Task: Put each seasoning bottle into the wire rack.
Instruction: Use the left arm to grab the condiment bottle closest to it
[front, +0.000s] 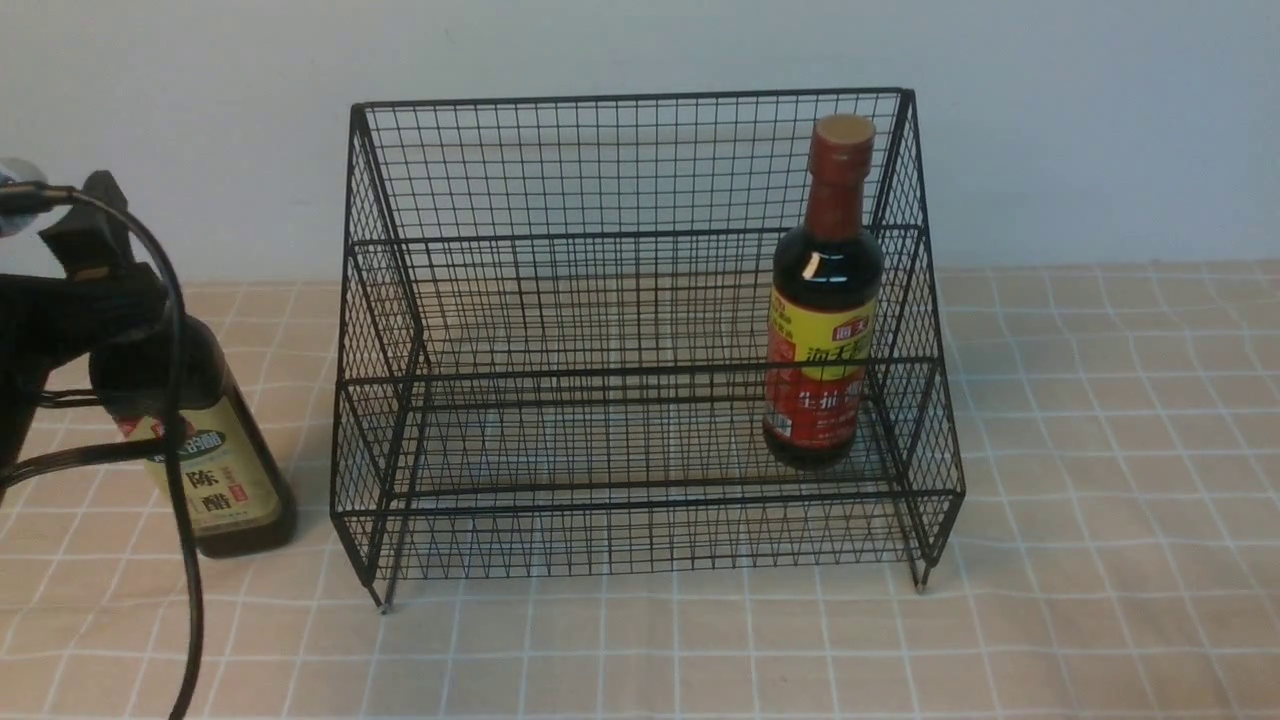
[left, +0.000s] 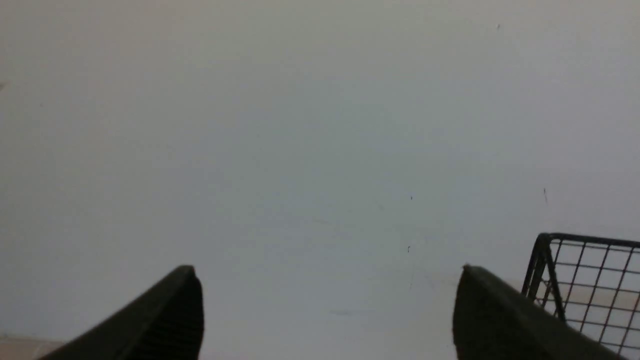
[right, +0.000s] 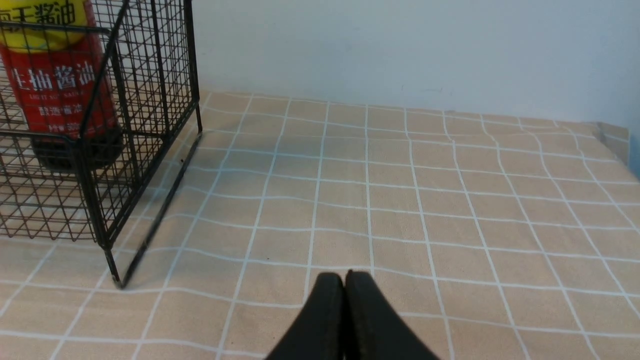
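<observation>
The left gripper (left: 326, 269) is seen with its two dark fingers (left: 165, 320) spread wide. Nothing is held between them; only the pale wall (left: 300, 125) is seen through the gap. In the left wrist view, an upper corner of the wire rack (left: 590, 280) is caught just beside one finger. In the front view, the left arm is found at the left edge with a black cable (front: 180, 400) hanging from it. The upper part of the squarish bottle (front: 215, 470) is covered by the arm, so its cap is hidden. Whether the bottle is touched by the arm cannot be told. This bottle is stood on the checked tablecloth (front: 1100, 500), outside the rack and just to its left, with its beige-green label turned towards the camera.

The right gripper (right: 345, 274) is shown with its fingers pressed together on nothing. It is held low over the tablecloth (right: 425, 200), apart from the rack's (right: 145, 100) right side.

The wire rack (front: 640, 170) is set on its short feet in the middle of the table, with its tall back towards the wall. One thing is seen inside it. The round bottle (front: 822, 330) with the red neck and red-yellow label is stood upright at the right end, close to the sloping side wall. It is filled with dark liquid. Its lower half (right: 55, 90) is viewed through the mesh in the right wrist view. It is resting on the bottom level of the rack.
</observation>
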